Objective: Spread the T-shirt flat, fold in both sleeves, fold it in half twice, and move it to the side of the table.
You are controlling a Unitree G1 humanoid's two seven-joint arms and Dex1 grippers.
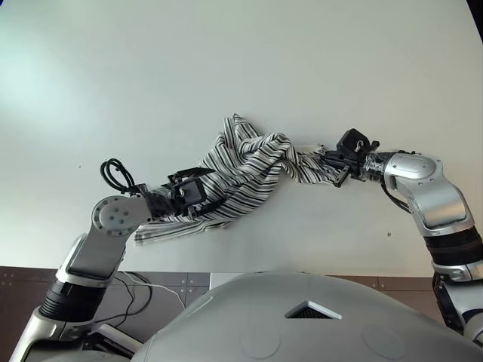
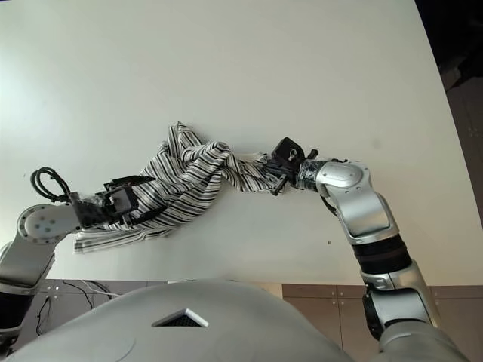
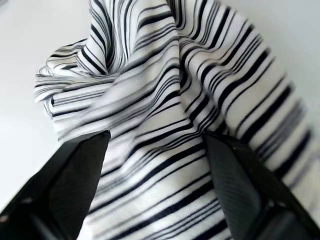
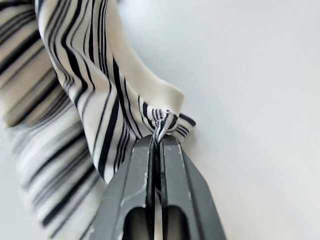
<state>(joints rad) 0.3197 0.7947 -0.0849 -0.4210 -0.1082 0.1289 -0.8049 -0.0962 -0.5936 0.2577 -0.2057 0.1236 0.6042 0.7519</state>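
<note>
Your shirt (image 1: pixel 241 170) lies bunched and twisted on the table (image 1: pixel 226 60), strung between both arms. The right gripper (image 4: pixel 157 142) pinches a hem fold. The left gripper (image 3: pixel 157 135) straddles cloth, fingers apart. Close it on an edge, then draw outward evenly to untwist.

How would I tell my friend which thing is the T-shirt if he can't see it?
Look at the big white table. On it, stretched between the left gripper and the right gripper, lies a crumpled, twisted cloth: the T-shirt. It is the only striped thing there, thin black lines on white.
</note>
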